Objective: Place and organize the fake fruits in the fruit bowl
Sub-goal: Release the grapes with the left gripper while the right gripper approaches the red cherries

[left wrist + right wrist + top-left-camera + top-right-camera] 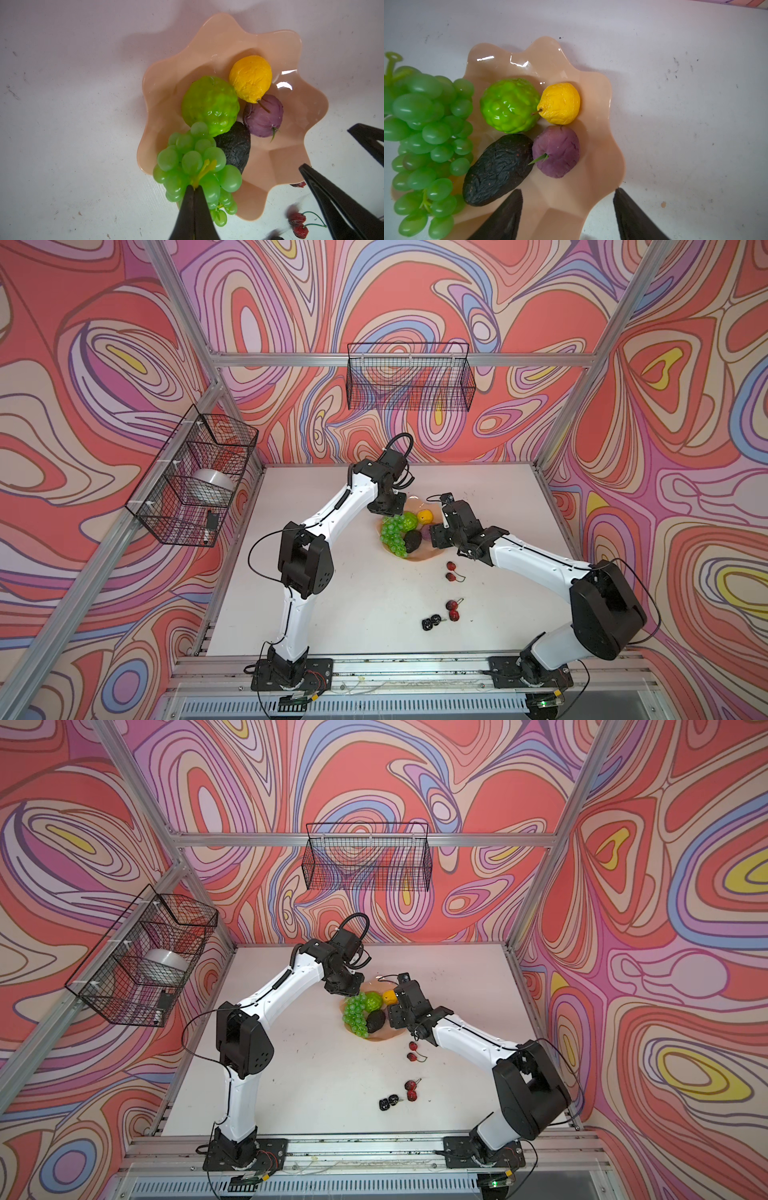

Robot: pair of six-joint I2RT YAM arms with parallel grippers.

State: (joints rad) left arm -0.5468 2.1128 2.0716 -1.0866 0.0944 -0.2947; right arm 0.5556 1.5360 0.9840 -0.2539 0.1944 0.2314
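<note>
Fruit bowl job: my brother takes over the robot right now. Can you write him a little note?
Left end effector: shut on the stem of the grape bunch, which straddles the rim of the fruit bowl.
Right end effector: open, empty, above the bowl's edge.
In the bowl: bumpy green ball, yellow fruit, purple ball, avocado.
Left on the table: cherry pair by the bowl, second cherry pair beside the black berry pair.
Next, probably: settle the grapes inside, then fetch those three.
</note>
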